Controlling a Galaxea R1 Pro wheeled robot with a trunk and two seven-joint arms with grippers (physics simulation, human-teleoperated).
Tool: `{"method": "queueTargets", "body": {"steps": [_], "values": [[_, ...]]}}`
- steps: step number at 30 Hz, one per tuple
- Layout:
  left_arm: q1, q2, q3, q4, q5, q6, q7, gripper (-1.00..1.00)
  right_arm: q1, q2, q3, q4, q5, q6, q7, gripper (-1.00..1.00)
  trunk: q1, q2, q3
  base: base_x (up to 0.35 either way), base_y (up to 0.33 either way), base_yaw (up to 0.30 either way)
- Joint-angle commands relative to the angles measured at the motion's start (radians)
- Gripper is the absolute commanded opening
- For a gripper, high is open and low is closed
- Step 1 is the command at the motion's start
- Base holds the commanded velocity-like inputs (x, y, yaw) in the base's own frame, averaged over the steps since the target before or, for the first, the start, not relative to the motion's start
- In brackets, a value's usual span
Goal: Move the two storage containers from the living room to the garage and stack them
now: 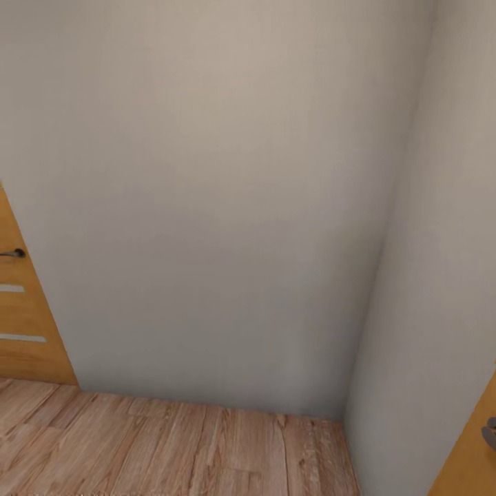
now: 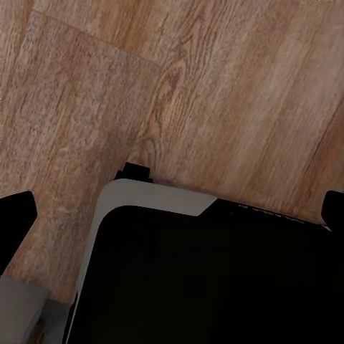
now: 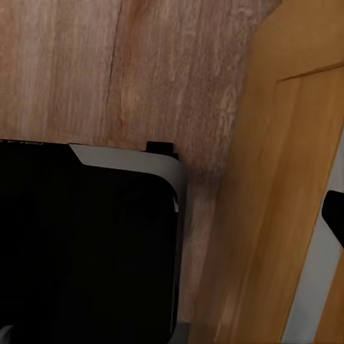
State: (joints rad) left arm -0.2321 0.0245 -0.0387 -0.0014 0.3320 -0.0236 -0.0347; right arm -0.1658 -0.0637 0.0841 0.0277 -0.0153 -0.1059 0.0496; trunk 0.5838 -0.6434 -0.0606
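Two wrist views look down on the robot's own base. In the left wrist view the base is a black body with a light grey rim at its corner, standing on the wood plank floor. Dark fingertips of the left gripper show at opposite edges of that view, set far apart: jaws wide, with nothing between them. In the right wrist view the same black base with its grey rim sits on the plank floor, just beside an orange-brown wooden door that has a pale strip set in it. One dark fingertip of the right gripper shows at the edge of that view; the other is out of frame, so the state of those jaws cannot be told.

Further off, in the head view, the plank floor runs to a corner formed by two plain beige-grey walls. A wooden door with a dark lever handle and two pale horizontal strips stands at the left edge. A second wooden door with a grey handle cuts the lower right corner.

No container is seen here, so their place cannot be told.
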Motion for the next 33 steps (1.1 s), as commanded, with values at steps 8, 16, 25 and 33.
{"method": "queueTargets", "body": {"steps": [8,16,25,33], "values": [[-0.001,0.000,-0.004,0.001,0.009,-0.003,-0.004,1.00,-0.001,-0.001,0.009,0.003,-0.002,-0.006,0.003,1.00,0.000,-0.002,-0.002,0.000,0.000,0.255],[-0.001,0.000,-0.004,0.001,0.009,-0.003,-0.004,1.00,-0.001,-0.001,0.009,0.003,-0.002,-0.006,0.003,1.00,0.000,-0.002,-0.002,0.000,0.000,0.267],[-0.001,-0.001,-0.004,0.001,0.009,-0.003,-0.002,1.00,-0.001,-0.001,0.009,0.003,-0.002,-0.006,0.002,1.00,0.000,-0.002,-0.002,0.000,0.000,0.224],[-0.001,0.000,-0.004,0.001,0.008,-0.001,-0.002,1.00,-0.001,-0.001,0.009,0.003,-0.002,-0.006,0.003,1.00,0.000,-0.002,-0.002,0.183,0.000,0.018]]}}
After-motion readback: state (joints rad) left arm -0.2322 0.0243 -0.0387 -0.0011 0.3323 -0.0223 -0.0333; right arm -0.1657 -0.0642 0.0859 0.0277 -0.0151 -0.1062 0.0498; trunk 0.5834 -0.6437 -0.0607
